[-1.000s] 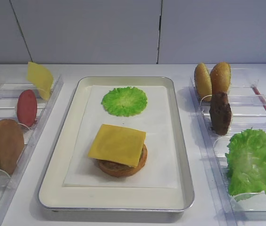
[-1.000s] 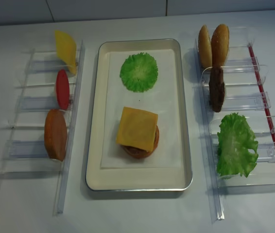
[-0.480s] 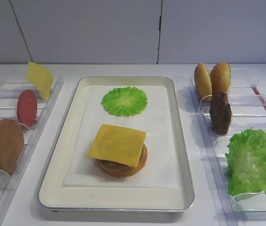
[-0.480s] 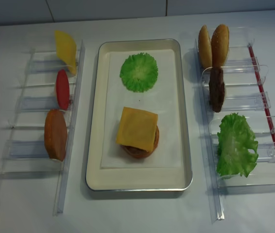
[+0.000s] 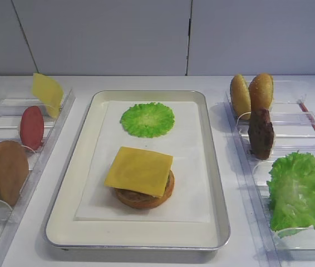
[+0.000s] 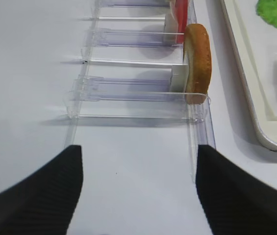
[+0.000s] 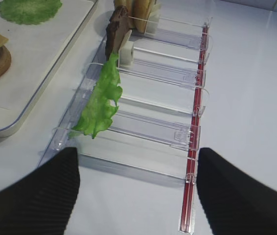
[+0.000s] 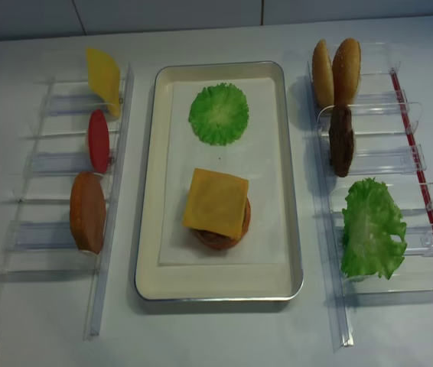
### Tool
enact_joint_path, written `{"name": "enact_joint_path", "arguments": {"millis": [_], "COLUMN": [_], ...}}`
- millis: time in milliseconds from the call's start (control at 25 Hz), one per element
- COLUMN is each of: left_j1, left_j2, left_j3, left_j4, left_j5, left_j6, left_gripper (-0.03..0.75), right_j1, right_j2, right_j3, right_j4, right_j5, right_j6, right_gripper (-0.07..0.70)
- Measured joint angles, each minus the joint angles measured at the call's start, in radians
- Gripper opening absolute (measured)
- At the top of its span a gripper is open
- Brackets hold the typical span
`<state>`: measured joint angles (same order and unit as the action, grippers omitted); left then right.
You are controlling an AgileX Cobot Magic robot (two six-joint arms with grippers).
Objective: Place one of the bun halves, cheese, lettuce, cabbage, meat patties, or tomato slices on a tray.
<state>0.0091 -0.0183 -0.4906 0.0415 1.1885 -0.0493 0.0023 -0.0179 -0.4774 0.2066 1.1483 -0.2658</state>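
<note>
Gleaming white table (image 5: 291,83), grey wall (image 5: 102,36)

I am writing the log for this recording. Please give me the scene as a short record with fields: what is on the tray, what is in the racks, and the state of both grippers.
tray: round green leaf piece at the far end; cheese lying on a patty and bun stack
left rack: cheese slice, tomato slice, bun half, all standing on edge
right rack: two bun halves, meat patty, lettuce
left gripper: open, empty, near the left rack
right gripper: open, empty, near the right rack
</note>
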Motion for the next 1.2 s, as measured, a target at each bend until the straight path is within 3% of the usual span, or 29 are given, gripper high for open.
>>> {"name": "enact_joint_path", "arguments": {"millis": [1200], "left_j1": [0.0], "left_j2": [0.0], "left_j3": [0.0], "left_j4": [0.0], "left_j5": [0.0], "left_j6": [0.0], "left_gripper": [0.473], "right_j1": [0.0], "right_j2": [0.0], "right_j3": [0.0], "right_j4": [0.0], "right_j5": [0.0], "right_j6": [-0.002], "right_gripper": [0.515]}}
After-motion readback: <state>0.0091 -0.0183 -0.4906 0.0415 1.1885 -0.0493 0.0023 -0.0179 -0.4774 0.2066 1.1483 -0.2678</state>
